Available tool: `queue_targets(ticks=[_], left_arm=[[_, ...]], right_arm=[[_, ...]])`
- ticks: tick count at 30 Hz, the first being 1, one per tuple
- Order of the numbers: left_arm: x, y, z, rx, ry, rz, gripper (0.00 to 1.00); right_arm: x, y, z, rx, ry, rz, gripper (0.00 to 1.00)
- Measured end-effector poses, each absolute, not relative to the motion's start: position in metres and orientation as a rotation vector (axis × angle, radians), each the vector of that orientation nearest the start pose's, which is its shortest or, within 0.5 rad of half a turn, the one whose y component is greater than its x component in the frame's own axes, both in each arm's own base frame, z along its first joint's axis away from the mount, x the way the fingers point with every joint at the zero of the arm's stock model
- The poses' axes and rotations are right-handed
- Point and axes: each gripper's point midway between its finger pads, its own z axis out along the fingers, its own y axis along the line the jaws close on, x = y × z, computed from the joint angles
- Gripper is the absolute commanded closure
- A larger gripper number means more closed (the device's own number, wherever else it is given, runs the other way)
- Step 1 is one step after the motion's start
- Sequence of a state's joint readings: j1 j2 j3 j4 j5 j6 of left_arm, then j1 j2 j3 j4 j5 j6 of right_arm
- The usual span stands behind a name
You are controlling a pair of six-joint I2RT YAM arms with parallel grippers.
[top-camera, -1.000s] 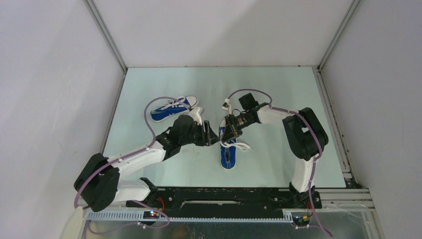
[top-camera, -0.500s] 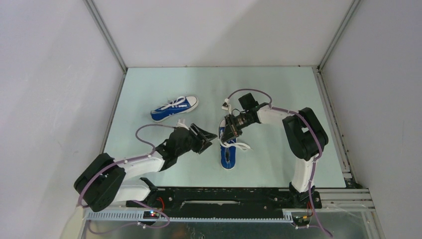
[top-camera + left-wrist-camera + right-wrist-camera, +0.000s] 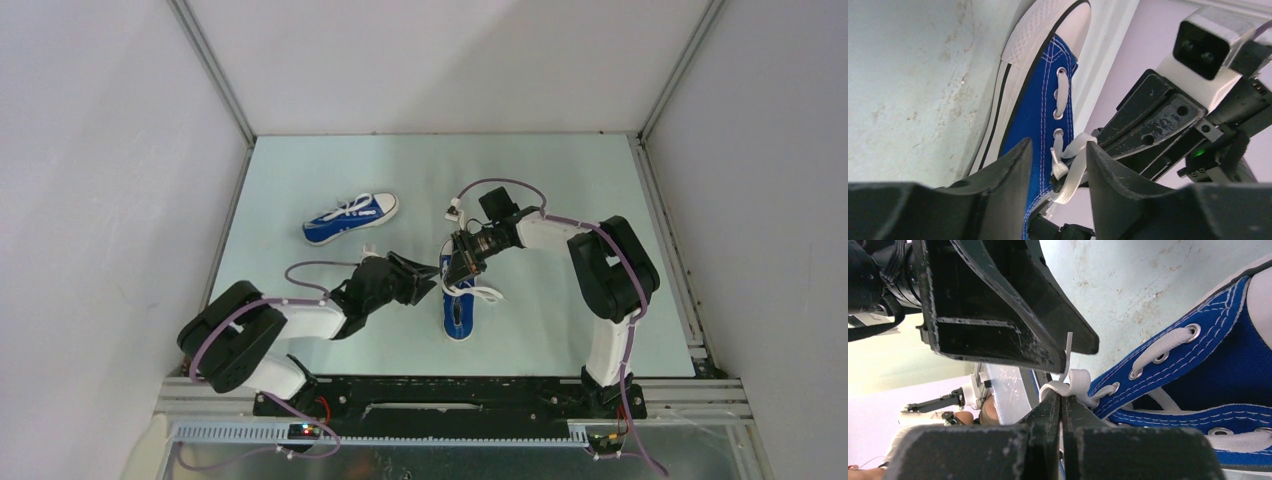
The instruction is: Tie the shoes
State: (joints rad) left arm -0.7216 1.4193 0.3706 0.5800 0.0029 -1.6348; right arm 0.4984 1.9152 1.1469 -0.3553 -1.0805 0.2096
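One blue shoe lies in the middle of the table, toe toward the back, with loose white laces trailing to its right. The second shoe lies at the back left, away from both arms. My right gripper is shut on a white lace just beside the top eyelets of the middle shoe. My left gripper stands open right next to it, with a loop of that lace hanging between its fingers, not pinched.
White enclosure walls and aluminium frame rails border the pale green table. The right gripper's body fills the space just past my left fingers. Purple cables loop off both arms.
My left arm has moved slightly lower; its gripper stays beside the middle shoe. The right arm and its hold on the lace are unchanged.
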Motion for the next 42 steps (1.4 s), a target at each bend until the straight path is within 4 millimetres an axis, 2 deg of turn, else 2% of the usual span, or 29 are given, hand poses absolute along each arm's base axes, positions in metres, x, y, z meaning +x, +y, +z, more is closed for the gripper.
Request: queue_targets(ticks=[2,4,5,6,8,10,18,21,26,29,36,42], left_arm=[[0.256,-0.287,0.08,-1.054,2.145,-1.364,0.65],[0.254,-0.292,0.08,-1.052,2.149,-1.378,0.83],[0.254,-0.293,0.081,-1.056,2.146,-1.386,0.87],[0.253,-0.294,0.081,-1.055,2.146,-1.389,0.96],[0.254,-0.295,0.081,-1.064,2.137,-1.397,0.99],[0.256,-0.295,0.082,-1.066,2.124,-1.4,1.0],[0.257,-0.283,0.082,-1.07,2.086,-1.359,1.0],[0.259,-0.276,0.089,-1.043,2.065,-1.323,1.0],[0.264,-0.268,0.099,-0.977,2.062,-1.234,1.0],[0.268,-0.265,0.104,-0.95,2.053,-1.194,1.0],[0.269,-0.248,0.105,-0.893,2.059,-1.077,1.0],[0.278,-0.238,0.12,-0.834,2.034,-1.021,1.0]], right_arm=[[0.236,0.309,0.083,-0.731,2.541,1.68,1.0],[0.236,0.309,0.083,-0.732,2.54,1.68,1.0],[0.235,0.31,0.083,-0.733,2.539,1.68,0.99],[0.235,0.31,0.083,-0.735,2.537,1.68,0.99],[0.236,0.31,0.083,-0.736,2.535,1.68,0.91],[0.236,0.31,0.083,-0.736,2.534,1.68,0.78],[0.239,0.303,0.08,-0.703,2.574,1.623,0.65],[0.246,0.291,0.086,-0.657,2.581,1.556,0.6],[0.252,0.259,0.102,-0.567,2.545,1.402,0.53],[0.253,0.242,0.103,-0.52,2.545,1.289,0.51],[0.244,0.209,0.074,-0.463,2.628,0.907,0.47],[0.226,0.21,0.049,-0.605,2.679,0.604,0.4]])
